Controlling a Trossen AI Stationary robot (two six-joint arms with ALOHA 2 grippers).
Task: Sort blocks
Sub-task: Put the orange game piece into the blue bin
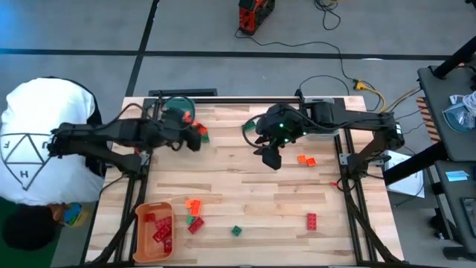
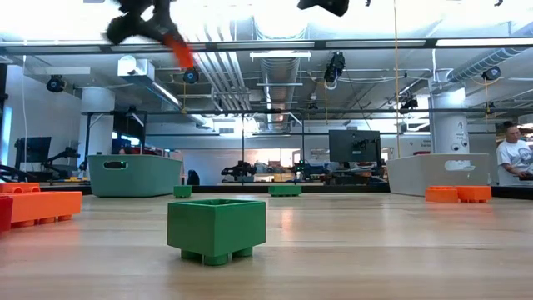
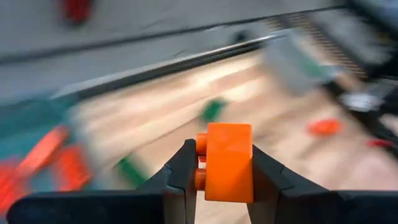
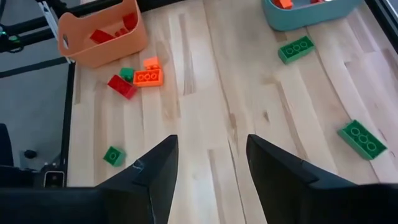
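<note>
My left gripper point(image 1: 194, 141) is shut on an orange block point(image 3: 229, 162) and hangs high over the table's far left, beside the teal bin point(image 1: 178, 112). The low view shows this block point(image 2: 177, 52) well above the table. My right gripper point(image 4: 208, 165) is open with nothing between its fingers, raised over the middle of the table point(image 1: 271, 158). Loose blocks lie flat on the wood: orange point(image 1: 193, 205), red point(image 1: 195, 225) and green point(image 1: 236, 231) near the front left, red point(image 1: 312, 220) at the front right, orange point(image 1: 306, 159) by the right arm. My left gripper pinches the orange block between its two fingers. One finger point(image 3: 183, 168) lies against the studded face point(image 3: 200, 144), the other on the opposite face point(image 3: 250, 165). The block sticks out past the fingertips and is lifted clear of the table.
An orange bin point(image 1: 141, 223) holding red blocks stands at the front left corner. A grey bin point(image 2: 437, 173) stands at the far right. Two green blocks point(image 4: 295, 48) point(image 4: 362, 138) lie near the teal bin point(image 4: 311, 15). A person in a white shirt point(image 1: 37, 141) is at the table's left.
</note>
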